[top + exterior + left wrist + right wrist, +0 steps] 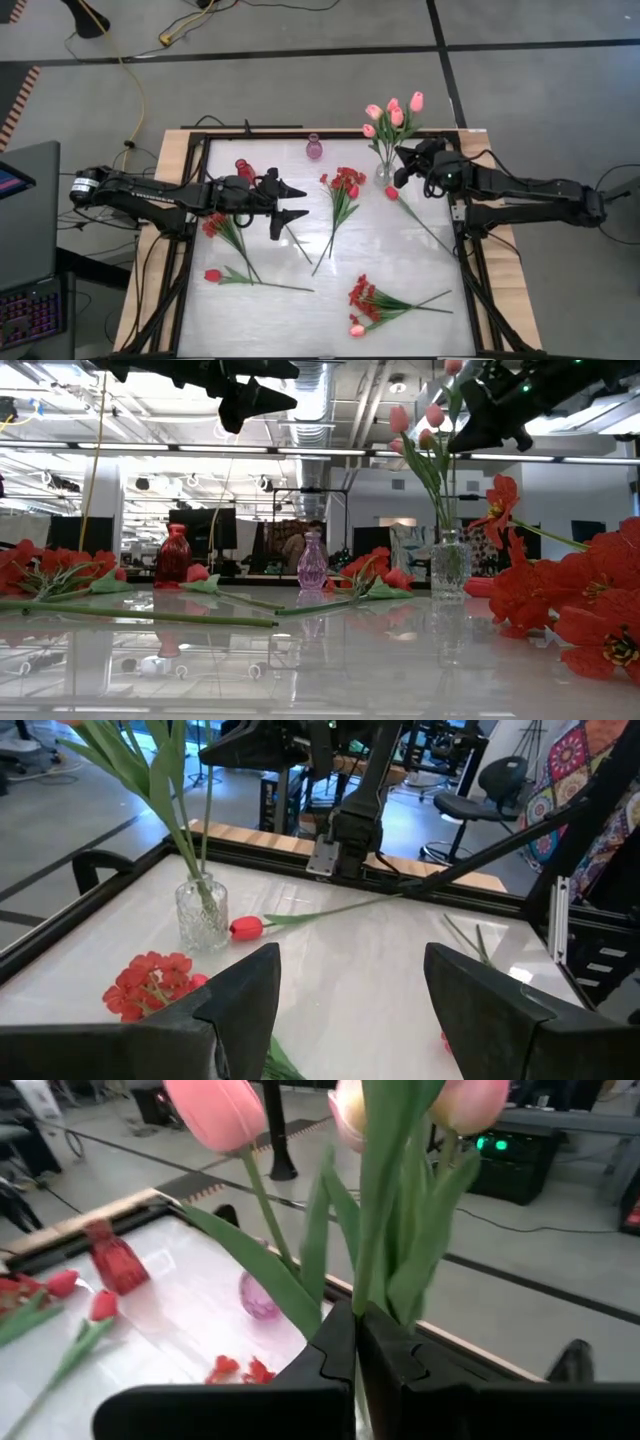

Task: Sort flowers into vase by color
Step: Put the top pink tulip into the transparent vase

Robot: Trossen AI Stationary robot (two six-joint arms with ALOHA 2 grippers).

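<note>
Two arms over the bench (400, 290), reaching in from opposite sides. Right gripper (355, 1342) is raised above the clear glass vase (385, 176) near the far right corner, wrist pitched toward the vase, fingers pressed together and clamped on the stems of the pink tulips (393, 115); leaves fan up past the fingertips in the right wrist view. Stem ends sit in the vase.

Left gripper (288, 202) hangs well above the bench middle, arm stretched level from the left edge, fingers (245, 995) spread apart with nothing between them, pointing toward the right side.

Red vase (245, 169) and purple vase (314, 148) stand along the far edge, both without flowers.

Loose stems on the bench:
- red blossom spray (341, 190) at centre, just past the left fingertips
- red tulip (392, 193) beside the glass vase, stem running toward the right edge
- red spray (215, 226) under the left arm
- another red tulip (213, 275) toward the near left
- mixed red spray with a pink bud (365, 303) near the near edge
</note>
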